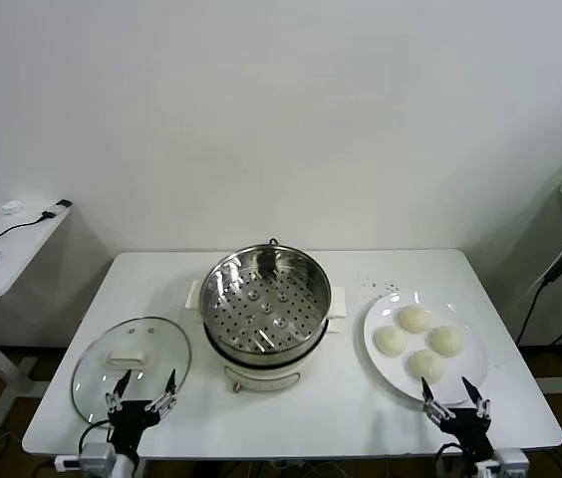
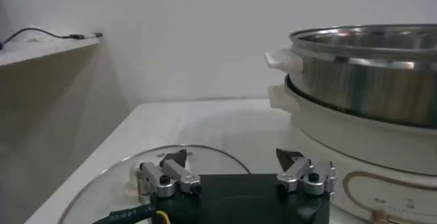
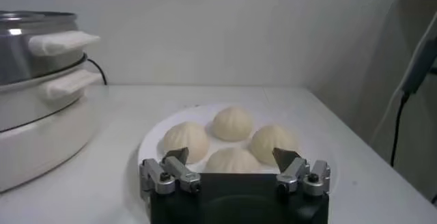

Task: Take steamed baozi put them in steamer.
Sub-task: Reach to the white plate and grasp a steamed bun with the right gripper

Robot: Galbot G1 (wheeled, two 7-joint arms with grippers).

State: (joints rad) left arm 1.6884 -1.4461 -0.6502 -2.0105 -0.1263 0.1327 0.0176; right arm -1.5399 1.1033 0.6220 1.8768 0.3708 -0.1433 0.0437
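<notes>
Several steamed baozi (image 1: 414, 319) (image 3: 233, 123), pale and domed, lie on a white plate (image 1: 379, 346) at the table's right. The steamer (image 1: 266, 302) (image 2: 369, 75), a shiny steel pot with a perforated tray and cream base, stands at the table's middle and holds nothing. My right gripper (image 1: 455, 391) (image 3: 232, 156) hovers open at the table's front edge, just in front of the plate. My left gripper (image 1: 142, 383) (image 2: 233, 156) is open at the front left, over the near rim of the glass lid.
A round glass lid (image 1: 132, 365) (image 2: 109, 184) lies flat left of the steamer. A side desk (image 1: 7, 244) with a mouse and cable stands at far left. A shelf and hanging cable (image 1: 560, 269) are at far right.
</notes>
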